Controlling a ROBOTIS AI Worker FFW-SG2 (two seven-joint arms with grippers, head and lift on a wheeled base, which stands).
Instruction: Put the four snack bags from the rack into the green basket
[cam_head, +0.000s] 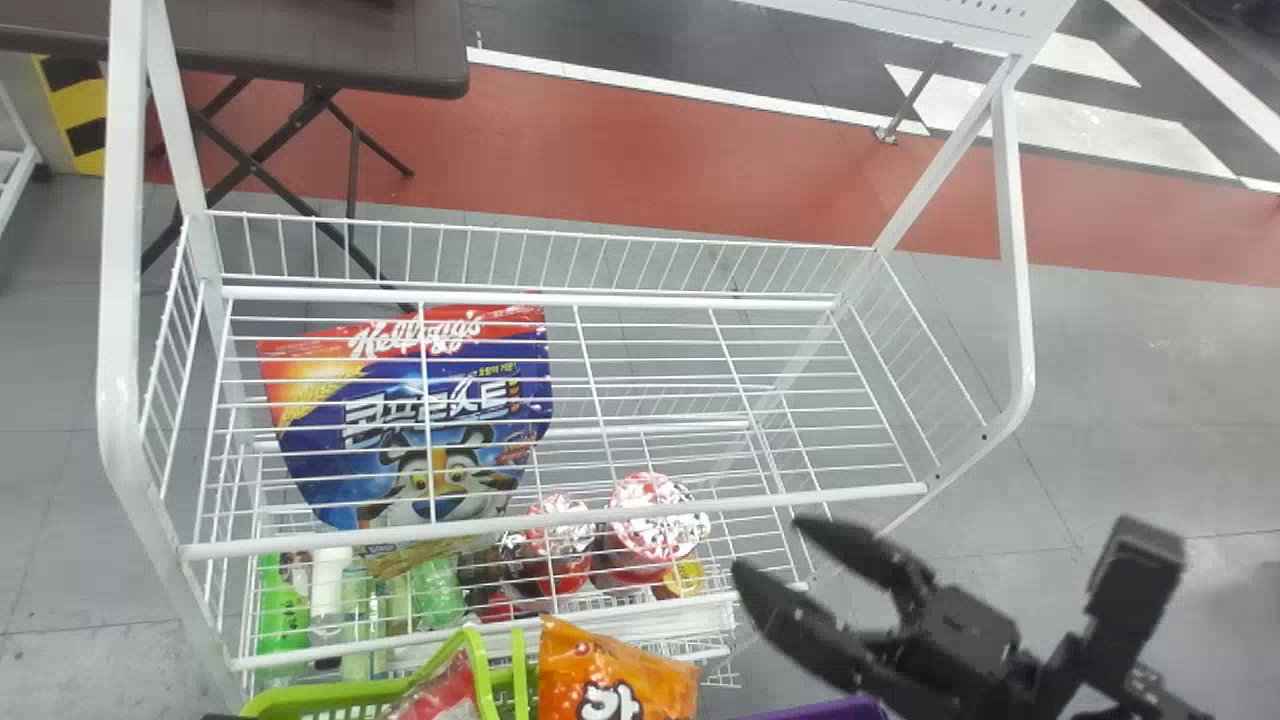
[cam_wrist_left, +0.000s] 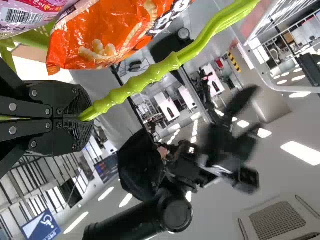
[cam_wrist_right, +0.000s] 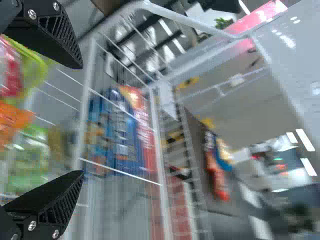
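Observation:
Past the rack's lower right corner, my right gripper (cam_head: 768, 545) stands open, nothing between its fingers. The right wrist view also has my right gripper (cam_wrist_right: 82, 119), with the rack (cam_wrist_right: 155, 125) beyond. An orange snack bag (cam_head: 615, 680) and a red bag (cam_head: 440, 700) are at the green basket (cam_head: 340, 697), at the bottom edge. A purple thing (cam_head: 830, 710) lies right of them. In the left wrist view, my left gripper (cam_wrist_left: 85, 119) is shut on the basket's green rim (cam_wrist_left: 150, 75), beside the orange bag (cam_wrist_left: 110, 37) and a pink-purple bag (cam_wrist_left: 30, 15).
A large blue cereal bag (cam_head: 430, 430) shows through the wires of the white rack (cam_head: 560, 522). Two red-topped jars (cam_head: 655, 530) and several bottles (cam_head: 285, 610) stand low in the rack. A dark table (cam_head: 300, 40) is behind it.

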